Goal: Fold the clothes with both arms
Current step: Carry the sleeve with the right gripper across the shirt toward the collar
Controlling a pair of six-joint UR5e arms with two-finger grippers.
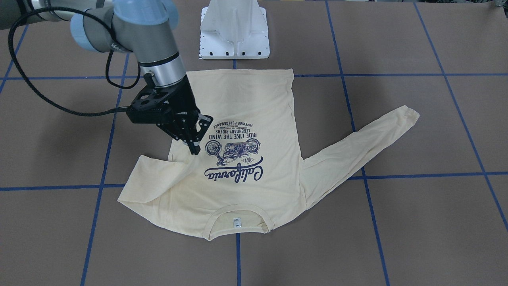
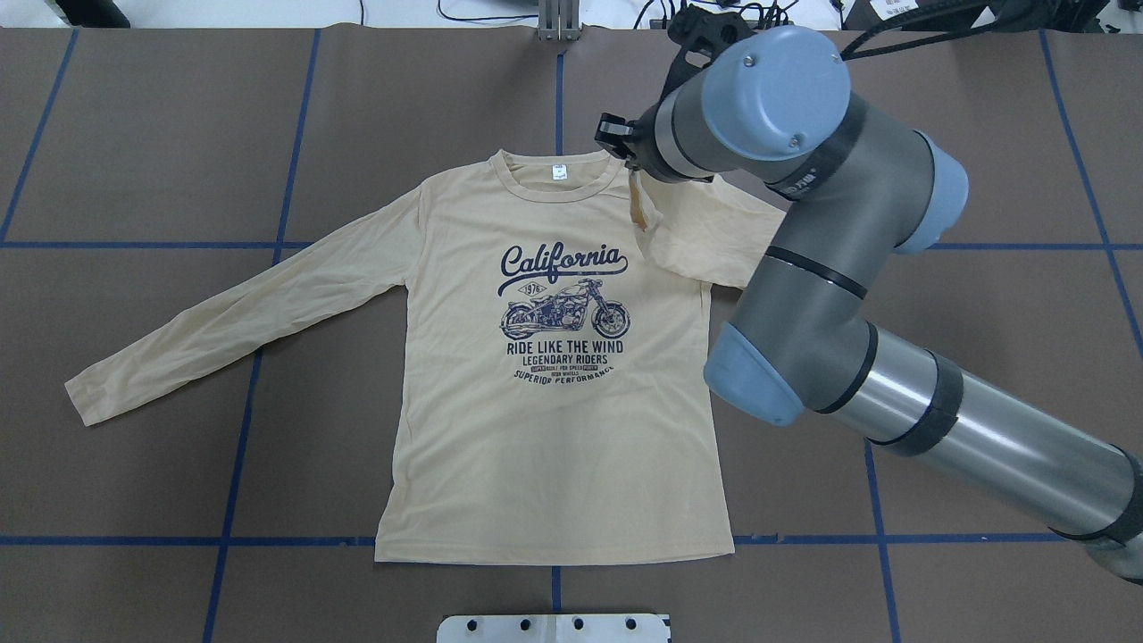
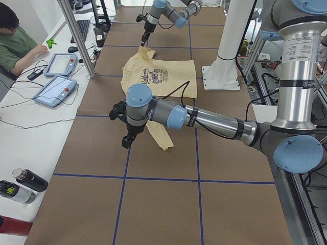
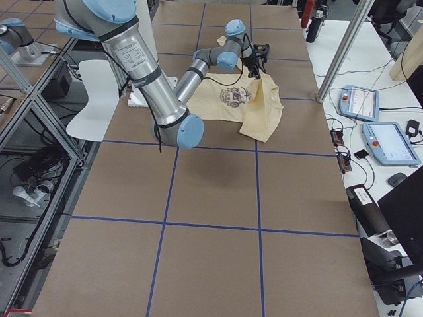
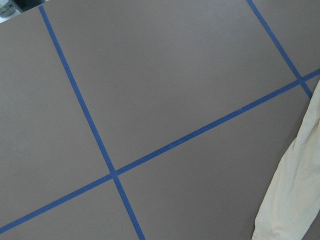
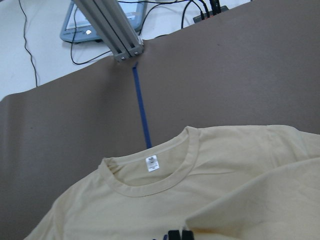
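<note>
The cream-yellow long-sleeved T-shirt lies flat and print side up, its collar toward the table's far edge. My right gripper is shut on the right sleeve's cuff and holds it high above the shoulder, near the collar, so that sleeve hangs from the gripper. In the right wrist view the fingertips are closed together. The left sleeve lies stretched out on the table. My left gripper hovers over the table beside that sleeve's cuff; it is wide open.
Blue tape lines grid the brown table. The white pedestal base stands at the robot's edge by the hem. A metal post, tablets, bottles and a seated person line the far side.
</note>
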